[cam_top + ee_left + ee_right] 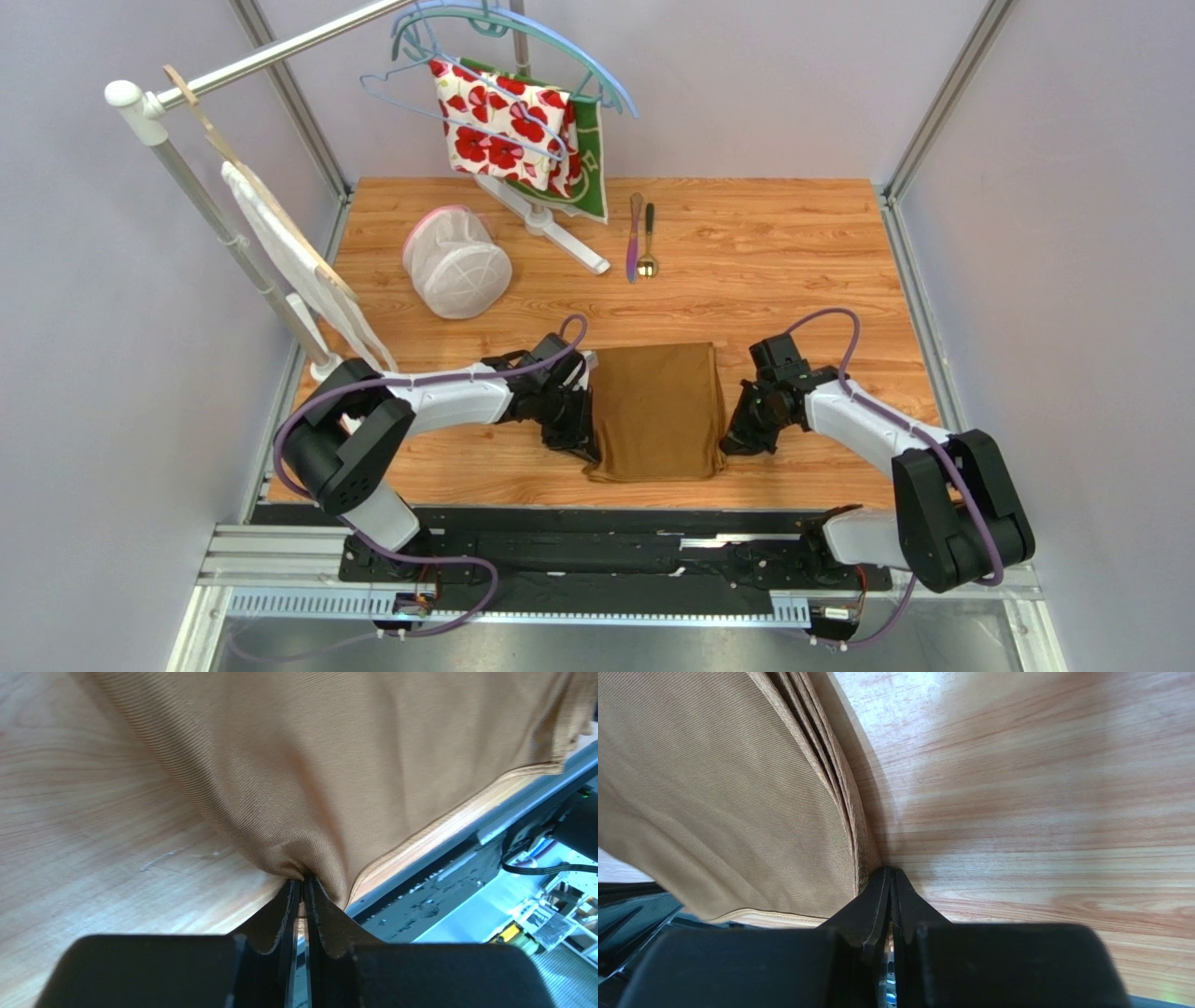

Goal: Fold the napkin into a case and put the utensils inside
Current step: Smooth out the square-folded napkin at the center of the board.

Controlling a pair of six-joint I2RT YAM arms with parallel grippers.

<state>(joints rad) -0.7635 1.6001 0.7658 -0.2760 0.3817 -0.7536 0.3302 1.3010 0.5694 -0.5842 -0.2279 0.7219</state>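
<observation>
The golden-brown satin napkin [657, 410] lies folded in a rectangle near the table's front edge, its near end lying a little short of the edge. My left gripper [589, 441] is shut on the napkin's left edge, and the cloth [337, 763] puckers into the closed tips [304, 879]. My right gripper [730, 440] is shut at the napkin's right edge, its tips [889, 873] pinching the stacked layers [843, 805]. The purple-pink knife [633, 235] and the gold-bowled spoon [648, 241] lie side by side at the far middle of the table, away from both grippers.
A white mesh basket [456, 262] lies at the far left. A rail stand holds hangers with a red-flowered white cloth [508, 126] and a green cloth [599, 165]; its white foot [558, 228] reaches toward the utensils. A white bag [292, 259] hangs at the left.
</observation>
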